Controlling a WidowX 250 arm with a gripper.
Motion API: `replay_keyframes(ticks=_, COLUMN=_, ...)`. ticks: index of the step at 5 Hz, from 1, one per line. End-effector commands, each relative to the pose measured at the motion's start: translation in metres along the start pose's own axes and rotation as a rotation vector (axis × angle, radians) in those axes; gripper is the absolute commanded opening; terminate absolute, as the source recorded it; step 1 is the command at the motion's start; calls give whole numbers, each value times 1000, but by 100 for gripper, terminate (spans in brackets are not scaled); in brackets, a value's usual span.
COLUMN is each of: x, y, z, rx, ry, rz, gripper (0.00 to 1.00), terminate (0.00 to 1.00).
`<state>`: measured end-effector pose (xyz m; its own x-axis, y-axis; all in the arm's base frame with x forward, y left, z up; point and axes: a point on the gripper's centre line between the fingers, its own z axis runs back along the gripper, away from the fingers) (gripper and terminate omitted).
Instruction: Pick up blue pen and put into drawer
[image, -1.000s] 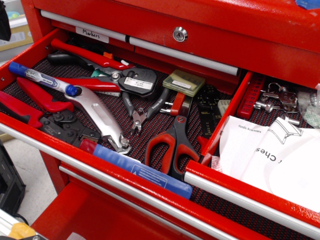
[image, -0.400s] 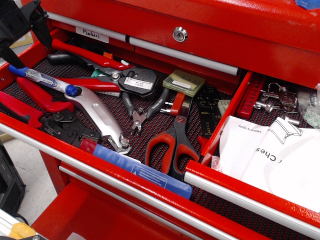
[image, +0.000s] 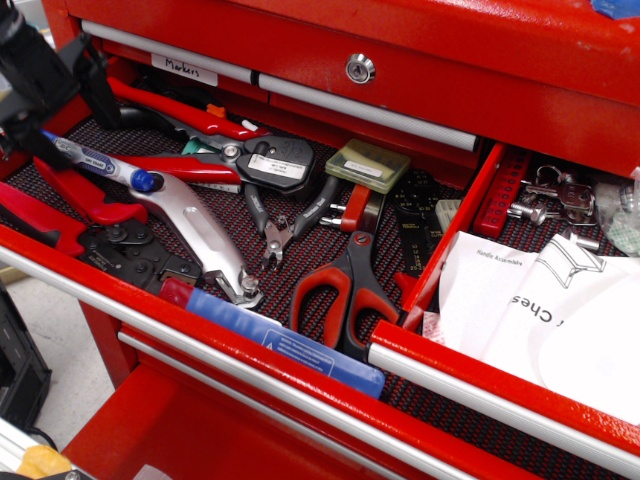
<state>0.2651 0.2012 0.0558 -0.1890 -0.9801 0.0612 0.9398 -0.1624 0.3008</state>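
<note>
1. The gripper (image: 48, 95) has dropped in from the 10 o'clock corner of the view since a moment ago; a second back it was barely in view at all. It now hangs over the capped left end of the blue pen (image: 100, 163).
2. Its dark fingers look spread, one toward the drawer's back wall and one toward the left edge, with nothing between them. How wide they stand I cannot tell exactly, as they are blurred in the picture.
3. The pen has not moved. It lies slanted at about 9 o'clock in the left tool drawer (image: 300, 375), resting across the red-handled pliers (image: 70, 200) and touching the silver crimper handle (image: 195, 235).
4. The pen's left cap is now hidden behind the gripper; only the barrel and the blue right end show.
5. Judgement: this is the approach just before the grasp. Lifting has not begun.
6. The target drawer (image: 480, 385), at 3 o'clock with white papers (image: 550, 320) and keys (image: 560, 195), lies well apart, past the scissors (image: 345, 285).
</note>
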Motion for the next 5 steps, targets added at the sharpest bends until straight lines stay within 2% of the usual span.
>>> replay_keyframes(ticks=1, x=17, y=-3, z=-9, rx=-22, ry=-64, rz=194, gripper=100, terminate=0)
replay_keyframes(ticks=2, x=20, y=-3, z=-6, rx=-29, ry=-57, rz=218, gripper=0, terminate=0)
replay_keyframes(ticks=3, x=26, y=-3, z=-12, rx=-19, ry=-79, rz=261, gripper=0, terminate=0)
replay_keyframes(ticks=4, x=32, y=0, z=-2, rx=-41, ry=-88, rz=302, gripper=0, terminate=0)
replay_keyframes(ticks=5, x=56, y=20, z=41, rx=-114, ry=8, rz=320, gripper=0, terminate=0)
